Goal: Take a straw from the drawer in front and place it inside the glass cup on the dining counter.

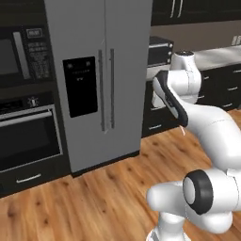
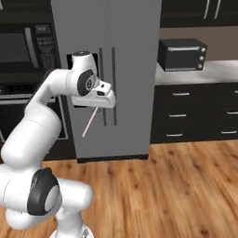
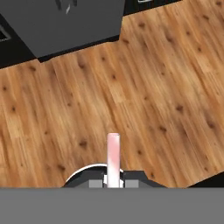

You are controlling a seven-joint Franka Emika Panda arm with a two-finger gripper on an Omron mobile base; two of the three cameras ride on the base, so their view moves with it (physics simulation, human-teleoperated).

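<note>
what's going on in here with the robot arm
The white arm is carrying the straw. Its tool is shut on the straw's upper end, and the thin pink stick hangs down at a slant in front of the grey fridge. In the hand view the straw points out over the wooden floor. So the straw is in hand and raised in the air, not yet put anywhere.

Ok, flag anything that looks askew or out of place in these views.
Nothing spilled or damaged. The one thing to note: the straw hangs slanted from the shut hand, its lower end angled out over the wood floor in front of the fridge, rather than hanging straight down.
</note>
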